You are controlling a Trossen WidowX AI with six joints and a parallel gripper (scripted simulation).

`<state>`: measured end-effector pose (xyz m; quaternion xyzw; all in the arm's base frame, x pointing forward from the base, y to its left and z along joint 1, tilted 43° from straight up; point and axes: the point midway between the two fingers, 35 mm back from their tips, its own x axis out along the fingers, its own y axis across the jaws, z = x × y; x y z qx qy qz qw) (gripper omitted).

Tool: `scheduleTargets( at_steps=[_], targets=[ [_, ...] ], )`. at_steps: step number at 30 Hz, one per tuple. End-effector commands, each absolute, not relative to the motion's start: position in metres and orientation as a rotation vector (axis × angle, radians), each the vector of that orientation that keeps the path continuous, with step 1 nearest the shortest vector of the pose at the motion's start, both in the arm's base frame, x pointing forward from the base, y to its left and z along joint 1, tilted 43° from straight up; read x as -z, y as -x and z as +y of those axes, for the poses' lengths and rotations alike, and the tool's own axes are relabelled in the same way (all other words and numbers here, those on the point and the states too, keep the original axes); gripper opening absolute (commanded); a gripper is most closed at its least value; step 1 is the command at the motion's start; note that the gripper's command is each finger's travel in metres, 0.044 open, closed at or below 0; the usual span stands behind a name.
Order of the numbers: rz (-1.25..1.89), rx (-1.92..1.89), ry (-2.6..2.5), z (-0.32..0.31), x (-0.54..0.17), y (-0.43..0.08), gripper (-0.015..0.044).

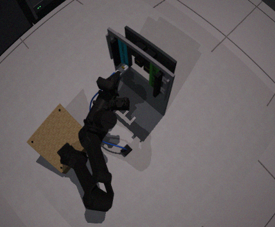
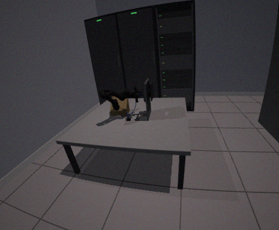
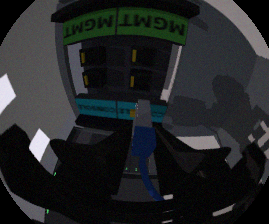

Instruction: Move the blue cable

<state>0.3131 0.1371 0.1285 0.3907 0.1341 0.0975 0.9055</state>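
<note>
My gripper (image 3: 141,124) (image 1: 119,73) is shut on the plug, its dark fingers on both sides of the blue boot. The plug (image 3: 143,115) (image 1: 122,68) has a clear grey body that points at the port panel, with a yellow part beside it. In the wrist view its nose overlaps the teal CONSOLE strip (image 3: 96,108); whether it touches the panel cannot be told. The blue cable (image 3: 145,175) (image 1: 113,144) trails from the boot. Black ports with yellow marks (image 3: 93,56) sit between the teal strip and the green MGMT strip (image 3: 152,27). The CONSOLE openings are hidden.
The upright server panel (image 1: 144,53) (image 2: 146,91) stands on a dark base (image 1: 151,119). A black block (image 1: 127,150) holds the cable's far end. A wooden block (image 1: 55,130) (image 2: 123,105) stands beside the arm. Dark racks (image 2: 135,45) stand behind the table (image 2: 129,136).
</note>
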Motion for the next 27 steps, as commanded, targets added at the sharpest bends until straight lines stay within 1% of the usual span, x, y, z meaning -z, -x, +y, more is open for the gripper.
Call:
scheduleTargets(
  at_steps=[1,27],
  targets=[
    [0.278,-0.209,-0.803,0.138,-0.13,-0.315,0.0],
    [0.277,-0.21,-0.802,0.136,-0.132,-0.328,0.0]
  ],
)
